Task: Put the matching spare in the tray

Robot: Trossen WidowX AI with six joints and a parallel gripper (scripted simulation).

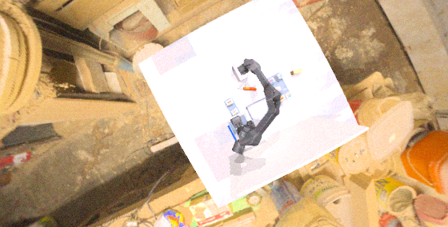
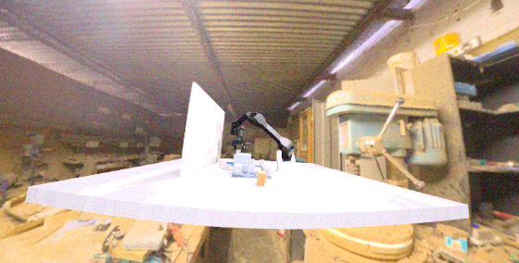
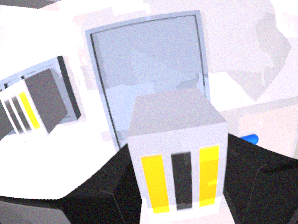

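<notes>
Left to right in the wrist view: at far left you've got the rack [image 3: 70,90], carrying a spare [image 3: 50,97] with dark, dark, yellow bars. It sits apart from the tray, so your drop shouldn't disturb it. Next is the tray [image 3: 150,55], lying on the bench [image 1: 212,54] [image 2: 259,202] [image 3: 35,165], open side up, and no part shows in the portion you can see. In front of it, the jaws [image 1: 243,126] [image 2: 240,147] are clamped on the striped block [image 3: 175,112], which bears yellow, dark, yellow bars. It's gripped by its two sides, which leaves the barred face toward the camera, so you can check the code while carrying. The block overlaps the tray's near part in view; height above the floor of it, can't tell. To the right, the blue stick [image 3: 249,139] [image 1: 232,133] lies outside the tray, and I'd keep the right finger off it. The mounted unit's back code isn't readable here, so the match is unconfirmed. My read: late carry. Center over the tray, lower level, then let go; releasing short risks catching the rim.
</notes>
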